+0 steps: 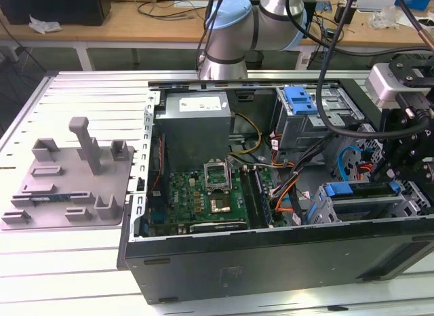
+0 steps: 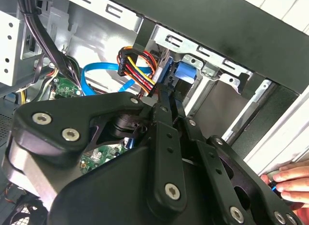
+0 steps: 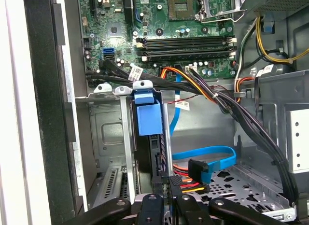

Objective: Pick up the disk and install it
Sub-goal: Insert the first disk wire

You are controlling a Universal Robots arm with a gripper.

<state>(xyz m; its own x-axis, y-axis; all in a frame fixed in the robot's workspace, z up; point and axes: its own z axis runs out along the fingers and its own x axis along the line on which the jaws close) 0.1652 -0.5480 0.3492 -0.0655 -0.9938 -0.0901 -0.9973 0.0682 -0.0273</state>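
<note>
The disk stands on edge in the grey drive cage, at the corner of the computer case nearest the exterior view's right. In the first wrist view we see it edge-on. Its blue carrier tab points toward the motherboard, and its dark thin edge runs back to the gripper. The fingers look drawn together on that edge, so we read them as clamped on the disk.

We judge that the picking up is done and the installing is in hand. The disk sits between the cage's rails but does not look fully seated. Seating it calls for a straight slide along those rails, square to the slot.

Just beside the fingers hang a connector with orange and yellow wires and a flat blue cable, and both need keeping clear. A black cable bundle crosses farther off, in front of the motherboard.

In the second wrist view a person's hand shows clear of the case's outer edge. Beyond the case, a grey fixture plate lies on the slatted table.

The gripper's own body hides the disk's flat face and label. We cannot tell how deep the disk sits, nor whether its far end meets anything.
</note>
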